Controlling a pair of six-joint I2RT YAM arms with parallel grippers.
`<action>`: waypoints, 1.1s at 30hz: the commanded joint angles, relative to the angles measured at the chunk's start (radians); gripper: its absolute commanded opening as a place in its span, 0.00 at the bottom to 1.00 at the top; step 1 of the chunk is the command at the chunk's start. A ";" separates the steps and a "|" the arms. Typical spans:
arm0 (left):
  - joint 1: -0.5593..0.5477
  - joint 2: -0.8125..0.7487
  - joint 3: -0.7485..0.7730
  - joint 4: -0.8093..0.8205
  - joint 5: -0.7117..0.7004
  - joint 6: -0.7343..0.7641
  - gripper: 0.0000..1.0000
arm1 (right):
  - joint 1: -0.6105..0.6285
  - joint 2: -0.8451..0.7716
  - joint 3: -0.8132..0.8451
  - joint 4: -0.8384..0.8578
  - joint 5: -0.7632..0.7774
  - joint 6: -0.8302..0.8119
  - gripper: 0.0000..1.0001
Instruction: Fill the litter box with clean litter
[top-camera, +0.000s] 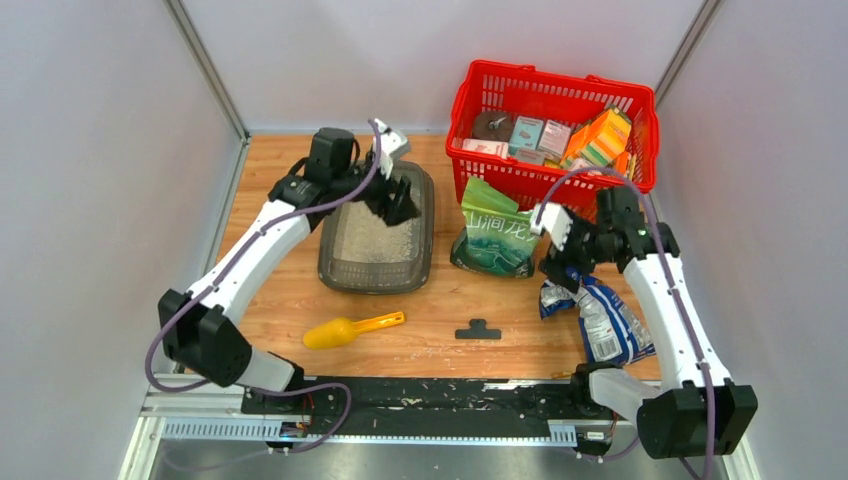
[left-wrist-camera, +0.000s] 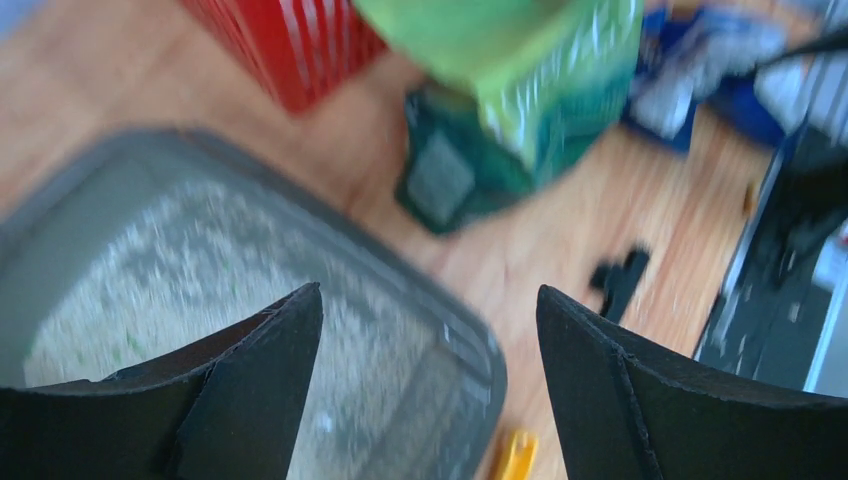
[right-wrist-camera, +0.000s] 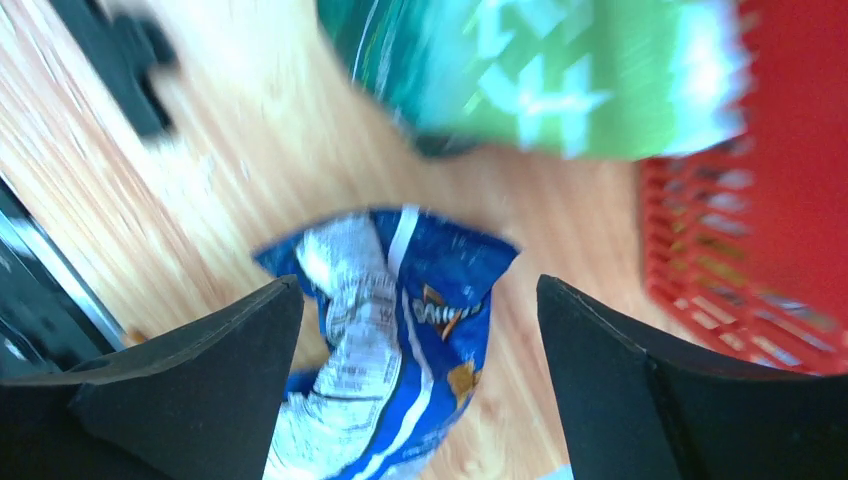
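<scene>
Grey plastic litter box (top-camera: 372, 287) only thinly covered with pale litter granules (top-camera: 370, 240), needs more; your left gripper (top-camera: 395, 200), right gripper (top-camera: 560, 265) both released.

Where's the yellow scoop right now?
In the top view, the yellow scoop lies on the table just nearer than the litter box, left of a black T-shaped piece.

A wooden tabletop (top-camera: 440, 310) holds a red mesh basket (top-camera: 540, 85) at the back right (packed with small boxes (top-camera: 527, 132)). A green bag (top-camera: 493, 235) stands just before it, beside a crumpled blue-and-white bag (top-camera: 605, 320). Nearer the front lie a yellow scoop (top-camera: 345, 330) and a black T-shaped piece (top-camera: 477, 330).
</scene>
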 joint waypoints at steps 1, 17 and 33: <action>-0.012 0.144 0.146 0.339 0.023 -0.440 0.86 | -0.004 0.019 0.188 0.016 -0.298 0.440 0.91; -0.139 0.505 0.332 0.438 -0.048 -0.794 0.85 | -0.116 0.155 0.255 0.269 -0.292 0.858 0.91; -0.175 0.435 0.336 0.467 0.040 -0.617 0.02 | -0.184 0.134 0.207 0.357 -0.318 1.078 0.90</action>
